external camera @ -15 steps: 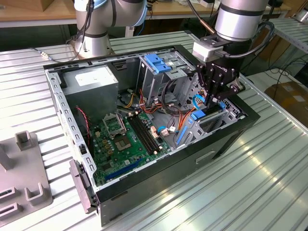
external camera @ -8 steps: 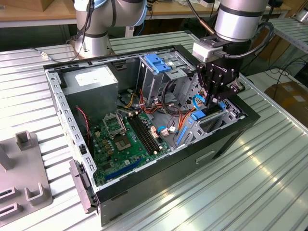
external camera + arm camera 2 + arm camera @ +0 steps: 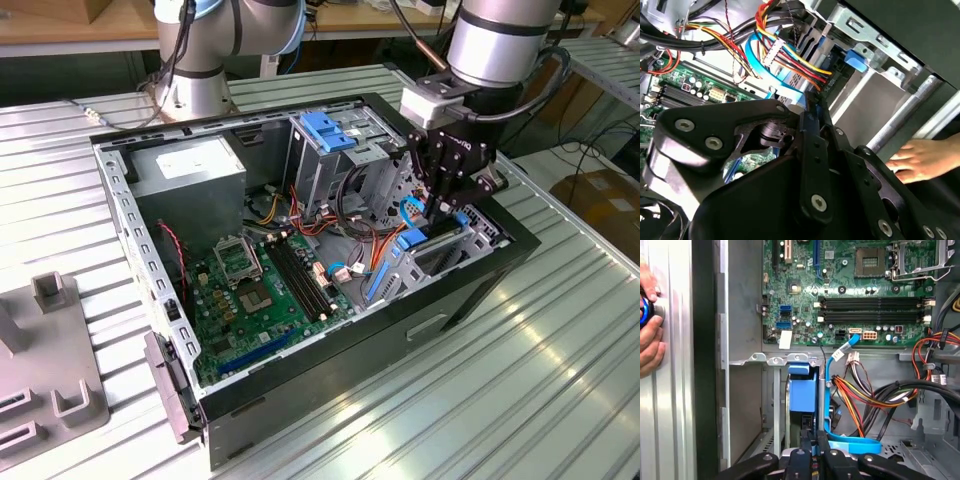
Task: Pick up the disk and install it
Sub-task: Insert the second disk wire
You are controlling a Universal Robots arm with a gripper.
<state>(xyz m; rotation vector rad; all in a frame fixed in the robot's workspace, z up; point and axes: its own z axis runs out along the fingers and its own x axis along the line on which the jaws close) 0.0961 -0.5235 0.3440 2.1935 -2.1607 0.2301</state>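
My black gripper (image 3: 428,212) reaches down into the open computer case (image 3: 480,290), over the metal drive bay at the exterior view's right. The disk (image 3: 802,395) stands on edge between the bay's metal walls, and its blue plastic rail shows just beyond my fingertips. In the first wrist view the gripper (image 3: 815,449) has both fingers pressed close on the disk's thin edge. In the second wrist view the gripper (image 3: 810,114) shows a sliver of blue at its tip. In the exterior view the disk (image 3: 412,210) is a blue patch under the fingers.
Orange, red and yellow cables (image 3: 855,400) and a blue flat cable (image 3: 852,444) hang right beside the bay. The green motherboard (image 3: 260,290), grey power-supply box (image 3: 190,170) and a blue latch (image 3: 325,130) lie further in. A person's hand (image 3: 650,335) rests on the table outside the case.
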